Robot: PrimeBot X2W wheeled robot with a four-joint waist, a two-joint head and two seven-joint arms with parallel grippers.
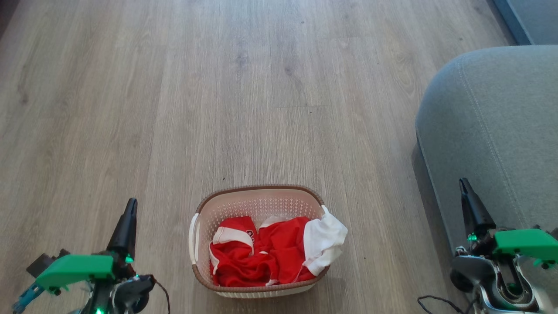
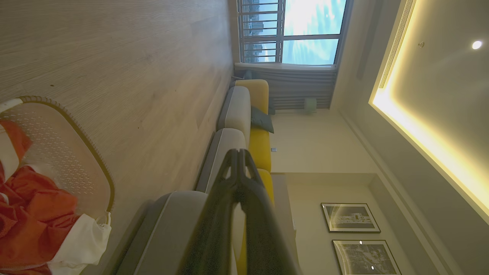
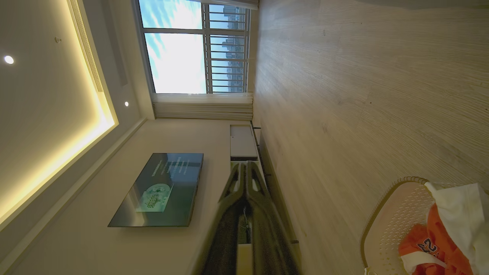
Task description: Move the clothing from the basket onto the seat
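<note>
Red clothing [image 1: 266, 255] with white trim lies bunched in the cream basket [image 1: 257, 203] on the wooden floor, a white sleeve draped over its right rim. The grey seat [image 1: 492, 126] fills the right side of the head view. My left gripper [image 1: 130, 203] stands shut to the left of the basket, holding nothing. My right gripper [image 1: 463, 181] is shut and empty, in front of the seat's edge. In the left wrist view the basket [image 2: 89, 152], the clothing [image 2: 34, 214] and the shut left gripper [image 2: 237, 152] appear. The right wrist view shows the clothing [image 3: 435, 240] with dark numerals and the shut right gripper [image 3: 244, 165].
Bare wooden floor [image 1: 244, 91] stretches ahead of the basket. A long sofa with grey and yellow cushions [image 2: 244, 114] runs along the wall by a window. A wall television [image 3: 160, 189] and a low cabinet [image 3: 242, 143] stand on the opposite side.
</note>
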